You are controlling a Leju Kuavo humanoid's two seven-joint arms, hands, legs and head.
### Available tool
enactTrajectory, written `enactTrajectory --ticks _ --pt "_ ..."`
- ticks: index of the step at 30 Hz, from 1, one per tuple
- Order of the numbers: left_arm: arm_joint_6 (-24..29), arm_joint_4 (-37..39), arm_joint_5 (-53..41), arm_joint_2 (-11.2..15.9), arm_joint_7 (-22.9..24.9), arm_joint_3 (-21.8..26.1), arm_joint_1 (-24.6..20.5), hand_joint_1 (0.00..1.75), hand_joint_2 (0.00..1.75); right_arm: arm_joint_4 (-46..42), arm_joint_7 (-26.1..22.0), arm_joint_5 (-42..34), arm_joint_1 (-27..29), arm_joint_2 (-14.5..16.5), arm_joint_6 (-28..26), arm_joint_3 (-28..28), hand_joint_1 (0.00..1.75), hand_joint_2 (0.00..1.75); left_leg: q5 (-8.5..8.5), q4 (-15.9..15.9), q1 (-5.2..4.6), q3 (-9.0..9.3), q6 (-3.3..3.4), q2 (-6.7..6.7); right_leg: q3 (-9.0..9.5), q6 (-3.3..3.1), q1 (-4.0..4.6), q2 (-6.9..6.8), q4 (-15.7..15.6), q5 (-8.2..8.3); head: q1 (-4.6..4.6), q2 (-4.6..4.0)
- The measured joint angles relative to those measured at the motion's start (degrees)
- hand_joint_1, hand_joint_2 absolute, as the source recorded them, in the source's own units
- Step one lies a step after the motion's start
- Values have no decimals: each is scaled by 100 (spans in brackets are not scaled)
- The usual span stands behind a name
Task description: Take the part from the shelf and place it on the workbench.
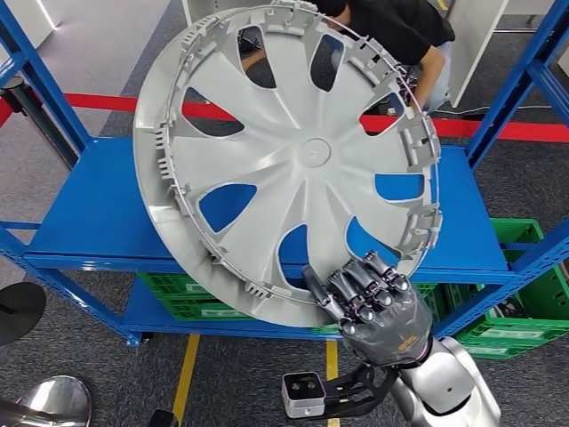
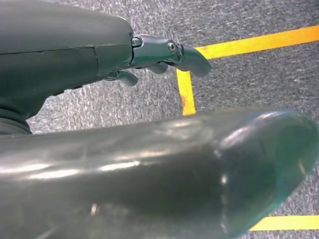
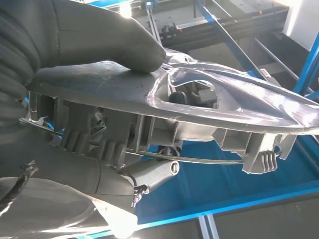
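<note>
The part is a large grey wheel cover (image 1: 288, 160), held tilted above the blue shelf (image 1: 100, 209) with its ribbed inner face toward me. My right hand (image 1: 376, 307) grips its near rim, fingers curled over the edge. In the right wrist view the thumb (image 3: 124, 40) presses on the cover (image 3: 211, 104) while fingers clamp it from the other side. My left hand (image 2: 112, 99) hangs over the grey floor with its fingers extended and holds nothing.
Blue shelf uprights (image 1: 516, 84) frame both sides. Green crates (image 1: 530, 302) sit on the lower level. A person (image 1: 403, 36) crouches behind the shelf near red floor tape (image 1: 509, 131). Yellow floor lines (image 2: 248, 45) run beneath my left hand.
</note>
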Motion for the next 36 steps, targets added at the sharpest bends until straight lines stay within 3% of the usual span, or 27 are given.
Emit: enactTrajectory --ticks 5,9,11,13,14,15,16,17,19,21,24,25,27,29,30,31,32,34,36 --pt "15 0 -5 18 14 0 0 0 0 100 33 1 -45 0 0 48 175 175 -13 16 -22 -7 27 0 -1 22 -20 0 -4 5 0 0" --pt "24 0 -29 26 29 0 -5 0 0 145 140 -1 -110 -2 0 98 175 175 55 -65 5 1 111 15 -13 87 -25 4 58 -59 3 0" --pt "34 0 -43 27 36 0 -10 0 0 163 203 -2 -160 -11 0 134 175 175 101 -126 42 -9 148 32 -248 126 -30 1 511 -350 16 0" --pt "45 1 -54 28 43 0 -7 0 0 191 261 -1 -195 -33 0 174 175 175 117 -127 50 -46 149 39 -662 174 -62 -3 1318 -669 22 0" --pt "49 2 -58 28 48 0 -3 0 0 208 286 -1 -199 -45 0 190 175 175 124 -122 55 -58 139 41 -829 195 -82 -5 1617 -712 21 0" --pt "51 3 -59 28 53 0 0 0 0 223 304 -1 -198 -56 0 201 175 175 131 -117 63 -65 127 42 -902 213 -100 -6 1701 -630 21 0" --pt "53 4 -60 28 57 0 1 0 0 237 317 -2 -200 -65 0 210 175 175 136 -106 76 -69 115 42 -868 231 -120 -10 1554 -435 21 0" --pt "53 4 -62 26 60 0 0 0 0 245 323 -2 -204 -72 0 218 175 175 137 -89 93 -72 96 41 -734 253 -140 -17 1196 -169 23 0" --pt "53 4 -64 26 62 0 -3 0 0 255 331 -1 -226 -82 0 238 175 175 147 -49 108 -100 27 33 -432 270 -148 -16 504 172 27 0" --pt "57 4 -64 31 66 -1 -6 0 0 264 363 0 -253 -87 0 262 175 175 194 -13 102 -157 -66 24 -342 240 -127 6 262 235 27 0" --pt "79 7 -64 42 69 -2 1 0 0 279 480 -1 -279 -93 0 301 175 175 208 32 114 -242 -174 20 -453 107 -130 14 248 313 22 0" --pt "87 9 -64 45 69 -2 5 0 0 283 523 -2 -290 -95 0 315 175 175 85 137 121 -293 -207 19 -498 42 -137 4 242 354 14 0" --pt "99 11 -64 48 69 -2 7 0 0 292 593 -1 -317 -101 0 342 175 175 -376 679 136 -482 -267 18 -603 -65 -139 -17 239 451 -10 0" --pt "107 13 -64 48 71 -2 6 0 0 309 651 1 -337 -113 0 373 175 175 -761 1366 143 -664 -291 18 -741 -106 -120 -30 247 546 -22 0" --pt "111 13 -64 48 72 -2 6 0 0 322 680 1 -345 -121 0 391 175 175 -797 1518 144 -656 -287 18 -804 -112 -109 -34 251 591 -21 0" --pt "115 13 -65 48 73 -2 7 0 0 335 707 1 -353 -130 0 411 175 175 -719 1448 143 -543 -270 18 -862 -112 -96 -35 254 634 -23 0" --pt "118 13 -66 49 74 -2 5 0 0 344 733 1 -363 -137 0 431 175 175 -568 1163 137 -327 -238 17 -913 -108 -81 -33 257 677 -22 0" --pt "124 13 -66 60 74 -1 -5 0 0 351 779 1 -388 -145 0 460 175 175 -352 332 110 199 -138 15 -990 -84 -56 -31 257 756 -18 0" --pt "131 13 -66 73 74 -1 -18 0 0 353 821 0 -418 -149 0 480 175 175 -316 -133 74 446 -79 14 -1039 -24 -58 -38 253 836 -18 0"
